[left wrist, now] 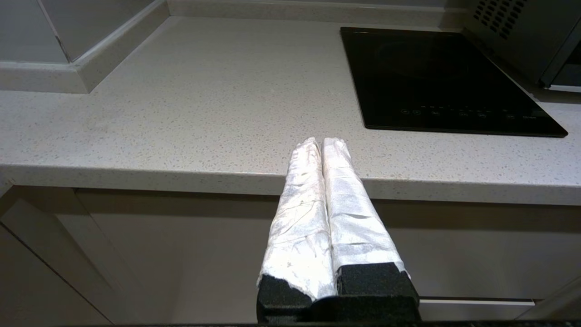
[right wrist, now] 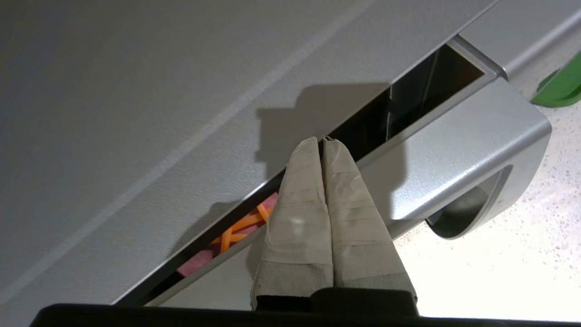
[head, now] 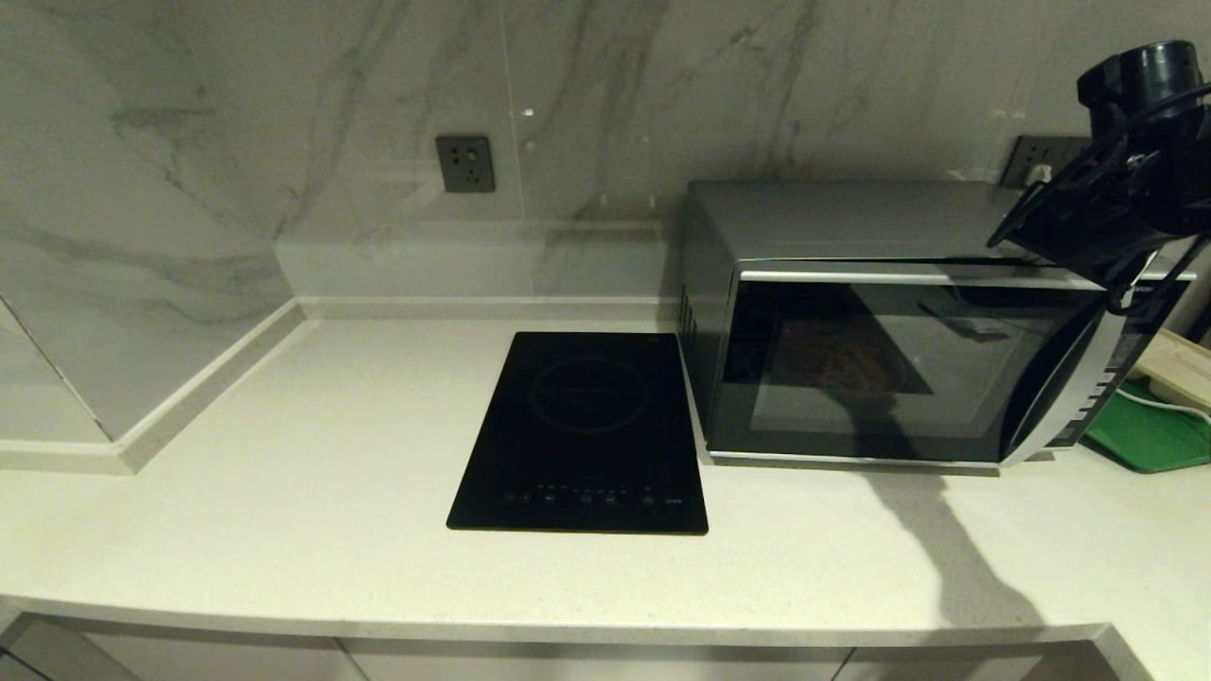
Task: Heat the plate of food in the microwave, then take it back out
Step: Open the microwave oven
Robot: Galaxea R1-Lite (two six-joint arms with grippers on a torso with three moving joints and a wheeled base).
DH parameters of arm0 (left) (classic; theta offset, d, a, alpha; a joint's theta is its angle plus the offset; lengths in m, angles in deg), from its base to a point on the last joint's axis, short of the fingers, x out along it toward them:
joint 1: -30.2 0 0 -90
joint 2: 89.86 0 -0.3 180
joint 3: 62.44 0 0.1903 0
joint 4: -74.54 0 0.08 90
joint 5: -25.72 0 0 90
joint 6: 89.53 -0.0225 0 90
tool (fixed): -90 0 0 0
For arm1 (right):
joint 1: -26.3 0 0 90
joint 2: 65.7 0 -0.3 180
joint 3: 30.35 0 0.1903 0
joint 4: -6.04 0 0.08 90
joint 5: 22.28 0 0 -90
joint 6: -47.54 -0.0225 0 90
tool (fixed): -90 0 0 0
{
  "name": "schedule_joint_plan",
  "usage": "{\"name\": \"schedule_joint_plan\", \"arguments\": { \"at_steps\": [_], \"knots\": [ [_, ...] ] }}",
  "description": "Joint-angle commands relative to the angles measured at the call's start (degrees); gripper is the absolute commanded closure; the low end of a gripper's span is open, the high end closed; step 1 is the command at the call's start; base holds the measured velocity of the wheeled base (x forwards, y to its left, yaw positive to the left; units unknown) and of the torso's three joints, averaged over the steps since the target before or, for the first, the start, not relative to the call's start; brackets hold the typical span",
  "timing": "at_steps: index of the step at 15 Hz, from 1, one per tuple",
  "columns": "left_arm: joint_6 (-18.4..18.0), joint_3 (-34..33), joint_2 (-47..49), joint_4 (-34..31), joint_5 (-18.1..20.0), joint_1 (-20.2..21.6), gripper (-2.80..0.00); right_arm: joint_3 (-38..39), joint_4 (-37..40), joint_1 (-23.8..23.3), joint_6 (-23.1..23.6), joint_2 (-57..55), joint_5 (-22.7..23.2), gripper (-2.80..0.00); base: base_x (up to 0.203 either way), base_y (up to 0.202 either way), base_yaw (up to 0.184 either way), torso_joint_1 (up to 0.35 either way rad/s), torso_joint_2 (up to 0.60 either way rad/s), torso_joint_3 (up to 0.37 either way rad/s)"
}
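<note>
Right gripper [right wrist: 322, 140] is held above the microwave [head: 880, 331], at the top edge of its door near the handle side; its two tape-wrapped fingers [right wrist: 299, 200] are pressed together, nothing pinched between them. In the head view only the right arm's dark wrist housing is seen, at the upper right over the microwave's top right corner.

The microwave door is seen slightly ajar in the right wrist view: a narrow dark gap runs between the silver top panel and the door's upper edge. The curved silver handle [right wrist: 472, 154] is seen just beside the fingertips. Contact between fingertips and door cannot be confirmed.

The plate of food [right wrist: 236, 236] is located inside the microwave cavity, glimpsed through that gap: a pinkish-lilac rim with orange sticks on it. In the head view the plate can be made out only as a dim brownish shape behind the dark glass.

Left gripper [left wrist: 322, 141] is parked low in front of the counter edge, above worktop level; its white-wrapped fingers [left wrist: 299, 213] are closed against each other, empty.

A black glass cooktop [head: 582, 430] is set into the pale countertop [head: 284, 473], just left of the microwave. A green tray [head: 1149, 435] is seen at the microwave's right side, partly hidden. A wall socket [head: 465, 164] is mounted on the marble backsplash
</note>
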Motion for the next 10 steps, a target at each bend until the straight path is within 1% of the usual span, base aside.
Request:
{"name": "schedule_joint_plan", "arguments": {
  "at_steps": [1, 6, 8, 10],
  "knots": [
    [0.0, 0.0, 0.0, 0.0, 0.0, 0.0, 0.00, 1.5, 0.6, 0.1, -0.8, 0.5, -0.1, 0.00, 0.000, 0.000, 0.000, 0.000, 0.00, 0.000],
    [0.0, 0.0, 0.0, 0.0, 0.0, 0.0, 0.00, 5.1, 1.5, 0.1, -1.9, 3.3, 1.9, 0.00, 0.000, 0.000, 0.000, 0.000, 0.00, 0.000],
    [0.0, 0.0, 0.0, 0.0, 0.0, 0.0, 0.00, 5.5, 4.0, 0.1, -1.9, 4.9, 2.4, 0.00, 0.000, 0.000, 0.000, 0.000, 0.00, 0.000],
    [0.0, 0.0, 0.0, 0.0, 0.0, 0.0, 0.00, 5.7, 6.4, 0.1, -1.9, 7.2, 4.1, 0.00, 0.000, 0.000, 0.000, 0.000, 0.00, 0.000]
  ]
}}
